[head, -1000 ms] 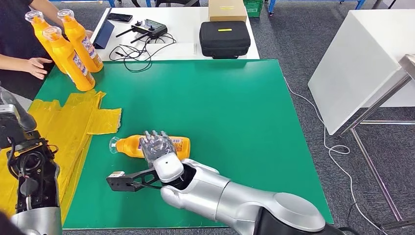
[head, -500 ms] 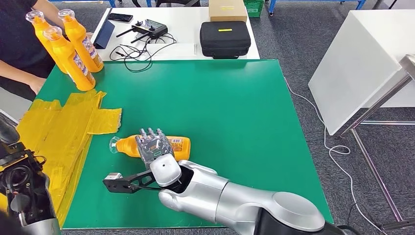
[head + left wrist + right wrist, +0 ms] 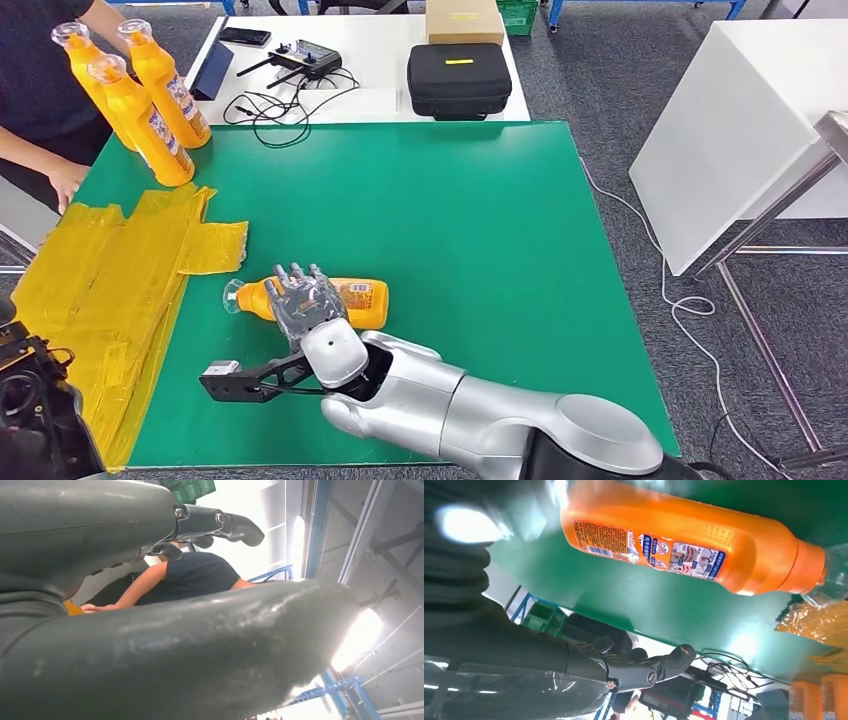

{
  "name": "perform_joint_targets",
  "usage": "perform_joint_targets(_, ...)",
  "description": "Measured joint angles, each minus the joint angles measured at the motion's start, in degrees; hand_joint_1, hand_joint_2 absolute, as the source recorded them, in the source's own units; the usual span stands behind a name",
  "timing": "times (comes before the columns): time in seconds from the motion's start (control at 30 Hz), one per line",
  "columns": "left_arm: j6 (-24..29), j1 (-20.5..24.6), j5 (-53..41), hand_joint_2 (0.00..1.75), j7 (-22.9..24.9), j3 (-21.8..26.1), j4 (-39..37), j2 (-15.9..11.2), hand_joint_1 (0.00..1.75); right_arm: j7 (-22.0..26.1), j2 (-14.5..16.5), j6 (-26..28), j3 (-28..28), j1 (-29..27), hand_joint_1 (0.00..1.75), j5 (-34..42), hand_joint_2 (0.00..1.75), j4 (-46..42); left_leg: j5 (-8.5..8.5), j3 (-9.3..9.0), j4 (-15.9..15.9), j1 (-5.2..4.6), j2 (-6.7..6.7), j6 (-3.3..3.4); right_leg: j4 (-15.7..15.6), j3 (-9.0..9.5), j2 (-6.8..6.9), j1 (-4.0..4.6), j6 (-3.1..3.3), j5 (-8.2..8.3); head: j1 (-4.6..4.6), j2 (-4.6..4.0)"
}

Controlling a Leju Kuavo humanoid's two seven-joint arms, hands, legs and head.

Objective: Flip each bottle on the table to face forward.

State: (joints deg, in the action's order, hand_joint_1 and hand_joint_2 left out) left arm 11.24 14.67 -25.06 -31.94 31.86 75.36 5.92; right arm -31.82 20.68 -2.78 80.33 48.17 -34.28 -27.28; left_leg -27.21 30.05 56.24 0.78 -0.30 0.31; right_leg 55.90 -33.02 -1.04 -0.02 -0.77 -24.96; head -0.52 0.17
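Fingers of the right hand [image 3: 305, 302] spread wide, palm down, holding nothing — just above the orange bottle [image 3: 345, 300] lying sideways on the green surface [image 3: 480, 230]; left hand's [image 3: 150, 645] state unclear.

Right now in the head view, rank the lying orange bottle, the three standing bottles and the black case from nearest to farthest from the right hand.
1. Lying orange bottle, directly under the right hand.
2. Three standing bottles, at the far left corner.
3. Black case, on the white table beyond the green mat.
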Motion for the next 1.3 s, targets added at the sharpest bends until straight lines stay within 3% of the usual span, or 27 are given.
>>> perform_joint_targets(0.47, -1.56, -4.17, 0.47, 0.0, -0.38, 3.42, 6.34, 1.34, 0.0, -4.55, -0.02, -3.16, 0.98, -0.75, 0.0, -7.31, 1.75, 0.37, 0.0, 0.0, 0.0, 0.0, 0.0, 0.0, -0.01, 0.0, 0.01, 0.0, 0.01, -0.01, 0.0, 0.0)
perform_joint_targets(1.3, -2.3, -7.21, 3.1, 0.0, -0.87, 3.21, 7.49, 0.86, 0.0, -3.81, -0.2, -2.23, -1.59, -1.28, 0.0, -7.29, 1.75, 4.1, 0.0, -0.01, 0.0, 0.0, 0.0, 0.0, -0.01, 0.0, 0.01, 0.0, 0.01, -0.01, 0.0, 0.0)
